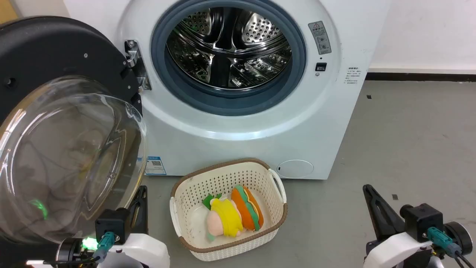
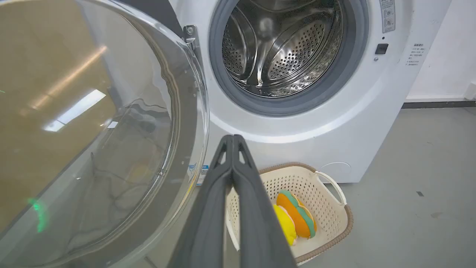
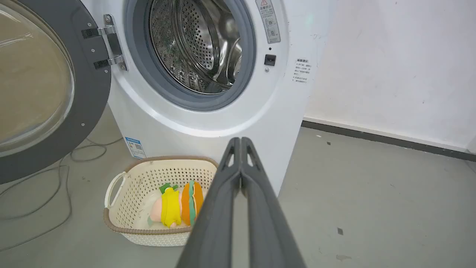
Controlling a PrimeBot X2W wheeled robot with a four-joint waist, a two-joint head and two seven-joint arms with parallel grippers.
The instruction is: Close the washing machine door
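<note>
Looking at this, nothing's started yet: the door hangs wide open on its hinge at the left of the washer, glass bulge facing back toward the robot and the drum fully exposed. Left claw is clenched on nothing, fingers pressed flat together, sitting low just beside the door's bottom rim; from the wrist cam it looks apart from the glass, not touching. Right claw is clenched and empty too, well off to the right over bare floor. So I'd call this the approach step. The left arm is the obvious one for the job, since the door is on its side. Tricky bit, I reckon: the inner face points at the robot, so the fingers have to get round behind the black rim near its free edge, then sweep it right toward the drum until it latches. A basket with plush toys sits on the floor in front of the washer, so I'd keep the arm's swing above it.
</note>
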